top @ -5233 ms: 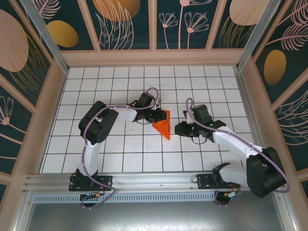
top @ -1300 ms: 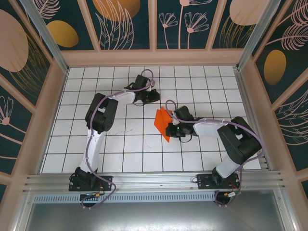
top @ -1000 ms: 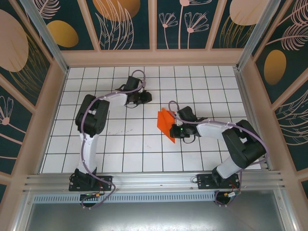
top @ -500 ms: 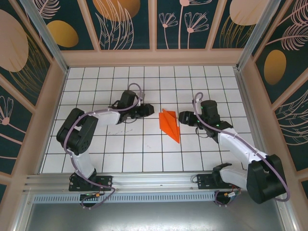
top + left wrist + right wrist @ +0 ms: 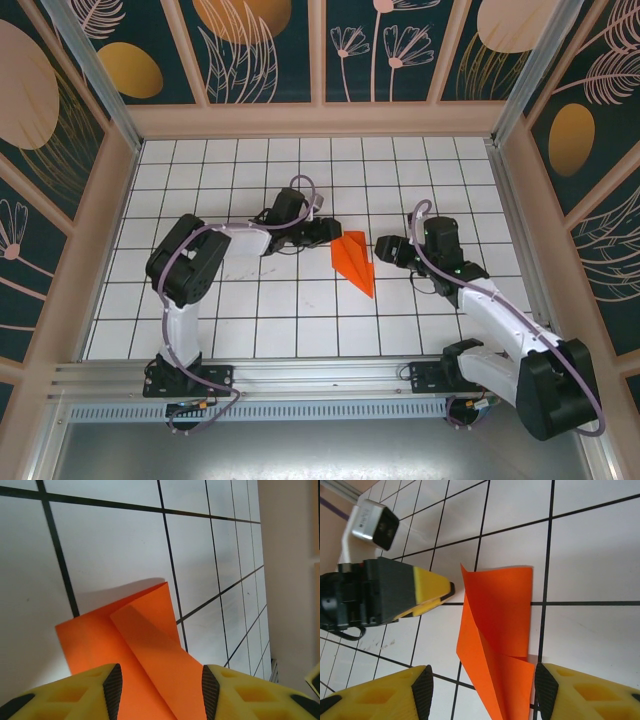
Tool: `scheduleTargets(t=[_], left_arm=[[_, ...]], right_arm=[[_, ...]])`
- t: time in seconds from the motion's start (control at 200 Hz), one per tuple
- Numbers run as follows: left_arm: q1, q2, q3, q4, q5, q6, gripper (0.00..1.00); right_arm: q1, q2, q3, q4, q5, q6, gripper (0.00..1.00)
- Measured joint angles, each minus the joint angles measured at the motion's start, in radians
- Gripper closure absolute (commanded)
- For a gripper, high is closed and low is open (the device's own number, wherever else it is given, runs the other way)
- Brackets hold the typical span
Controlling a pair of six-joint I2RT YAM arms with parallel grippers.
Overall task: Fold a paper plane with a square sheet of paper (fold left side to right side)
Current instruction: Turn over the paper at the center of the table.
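- Folded orange paper (image 5: 353, 262) lies on the white gridded table (image 5: 200, 310), a little to the 3 o'clock side of the table's middle. Neither gripper holds it.
- From above it is a slim wedge: broad end toward 11 o'clock, sharp tip toward 5 o'clock, with a crease running lengthwise.
- Left gripper (image 5: 325, 232) sits at the paper's 10 o'clock, just beside the broad end. Its arm reaches in from about 8 o'clock.
- Left wrist view: jaws spread. The two yellow fingers (image 5: 75, 697) with dark pads sit low at 6 o'clock in the frame, and nothing is pinched.
- In that view the paper (image 5: 145, 650) lies on the table beyond the fingers. One flap is folded over another, and a soft shadow runs along its far edge.
- Right gripper (image 5: 383, 246) sits at the paper's 3 o'clock, near it, with a strip of white tile between them.
- Right wrist view: jaws spread, with yellow fingers (image 5: 380, 697) at the lower corners of the frame and nothing gripped.
- In that view the paper (image 5: 500, 620) lies ahead on the tiles. It shows overlapped flaps, a diagonal crease, and one pointed corner standing toward 11 o'clock.
- Same view: the left gripper's yellow tip (image 5: 445, 591) is at the paper's 9 o'clock, just beside the edge. A sliver of tile shows between them.
- Black grid lines pass under the paper.
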State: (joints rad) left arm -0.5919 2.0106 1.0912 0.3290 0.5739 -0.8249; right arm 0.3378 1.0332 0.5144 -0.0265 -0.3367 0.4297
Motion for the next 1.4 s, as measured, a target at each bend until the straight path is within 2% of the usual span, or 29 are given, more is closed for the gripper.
scheduleTargets(t=[0.08,0.175,0.245,0.33,0.601,0.746,0.806,0.886,1.026,1.106,1.231,1.401], left_arm=[[-0.007,0.027,0.028,-0.005,0.005,0.0,0.51],[-0.017,0.055,0.062,-0.013,0.006,0.0,0.51],[-0.021,0.069,0.077,-0.021,0.006,0.0,0.51],[-0.025,0.08,0.087,-0.03,0.01,0.0,0.51],[-0.027,0.082,0.098,-0.044,0.009,0.0,0.5],[-0.027,0.075,0.097,-0.054,-0.01,0.006,0.44],[-0.027,0.058,0.089,-0.067,-0.023,0.01,0.42],[-0.027,0.023,0.075,-0.084,-0.044,0.016,0.39],[-0.021,-0.051,0.043,-0.087,-0.072,0.02,0.36],[-0.015,-0.097,0.007,-0.077,-0.082,0.02,0.32],[0.005,-0.17,-0.066,-0.048,-0.095,0.022,0.24],[0.018,-0.226,-0.108,0.039,-0.075,0.012,0.23]], right_arm=[[-0.004,-0.005,0.0,0.0,0.0,0.002,0.41],[-0.005,-0.005,-0.002,-0.001,0.0,0.005,0.37],[-0.005,-0.003,-0.007,-0.001,-0.005,0.011,0.31],[-0.008,0.016,-0.011,0.002,-0.031,0.005,0.31],[-0.006,0.313,0.008,0.076,-0.15,-0.006,0.35],[0.015,0.41,0.062,0.127,-0.188,-0.014,0.43],[0.025,0.435,0.081,0.147,-0.19,-0.018,0.49],[0.029,0.457,0.093,0.166,-0.192,-0.029,0.65],[0.029,0.47,0.095,0.174,-0.189,-0.04,1.0],[0.023,0.465,0.093,0.181,-0.199,-0.053,1.0],[-0.033,0.399,0.045,0.251,-0.28,-0.049,1.0],[-0.1,0.343,0.002,0.33,-0.387,-0.03,1.0]])
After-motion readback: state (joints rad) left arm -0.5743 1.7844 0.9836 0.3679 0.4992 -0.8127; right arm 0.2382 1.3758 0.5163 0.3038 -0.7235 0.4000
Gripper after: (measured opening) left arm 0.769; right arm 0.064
